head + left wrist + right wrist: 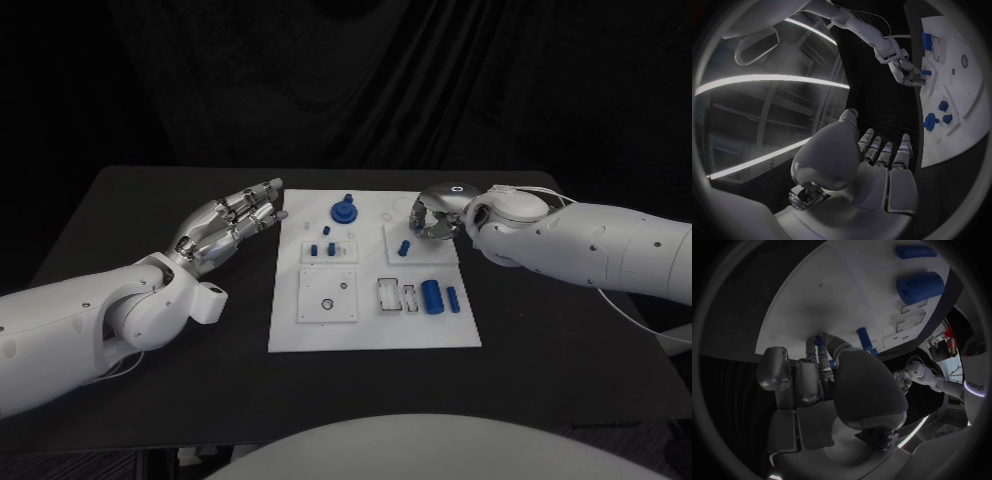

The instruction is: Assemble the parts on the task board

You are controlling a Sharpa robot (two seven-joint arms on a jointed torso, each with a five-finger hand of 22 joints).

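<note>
- Left arm (87,320) is seen nearest the head camera, reaching in over the near left of the black table (144,200).
- At its end, the left hand (231,225) is held with fingers stretched out and slightly apart; nothing is gripped. It is poised just beside the far left edge of the task board (375,335).
- The right hand (437,217) is placed over the far right part of the board, fingers curled in narrowly. Whether anything is pinched cannot be told, since the fingertips are hidden by the hand's own back.
- A blue peg (405,247) is found just beside those fingertips, on the near-left side of the right hand, toward the board's middle. Its long axis is seen slanted from near-left to far-right; whether it stands in a hole or lies flat cannot be told.
- The coming move is judged to turn on this: the peg is close under the right hand and well apart from the left, so the right hand is the nearer one.
- Further out, parts can be counted: one round blue knob (345,211) at the far middle; about four small blue pieces (316,248) left of centre; one thick blue cylinder (430,297) and one thinner blue cylinder (453,299), laid side by side at the near right, long axes running near to far.
</note>
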